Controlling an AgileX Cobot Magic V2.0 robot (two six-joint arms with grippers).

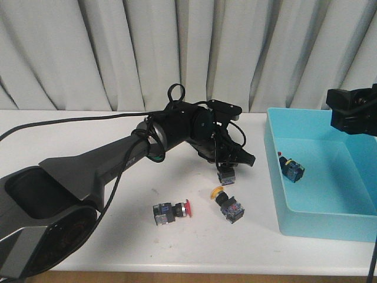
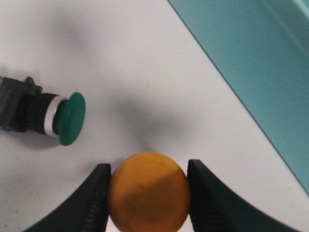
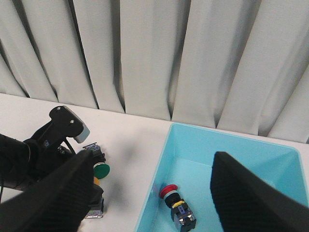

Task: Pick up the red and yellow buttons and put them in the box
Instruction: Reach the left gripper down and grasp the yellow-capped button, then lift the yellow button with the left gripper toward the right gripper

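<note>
Progress: one red-capped button (image 3: 170, 191) lies inside the box (image 1: 318, 218), toward its left side; judged partly done.
Box: turquoise bin on the right of the table (image 1: 70, 135), low walls, open top.
Left gripper (image 2: 147, 193): fingers narrowed onto a yellow-capped button (image 2: 148, 191); the wrist view shows a ribbed pad touching each side of the cap. In the front view this button's body (image 1: 226, 175) hangs below the gripper, which sits left of the box and apparently clear of the table.
Step in hand: judged to be carrying the yellow-capped button toward the box; it is not yet over the box wall.
Right gripper (image 3: 149, 193): fingers spread wide, nothing between them; it hovers above the box, at the right edge of the front view.
Still on table, near side: a second yellow-capped button (image 1: 227, 203) with its cap pointing left and far, and a second red-capped button (image 1: 172, 212) on its side, cap to the right. The two are near each other, apart, both left of the box.
Green-capped button (image 2: 46, 116): lies on its side on the table just beside the held button; not part of the task, to be left where it is.
Remaining, as judged: release the held button into the box, then fetch the two on the near side.
Risk: the hold is on the rounded cap only, so the button could slip or swing during the carry.
</note>
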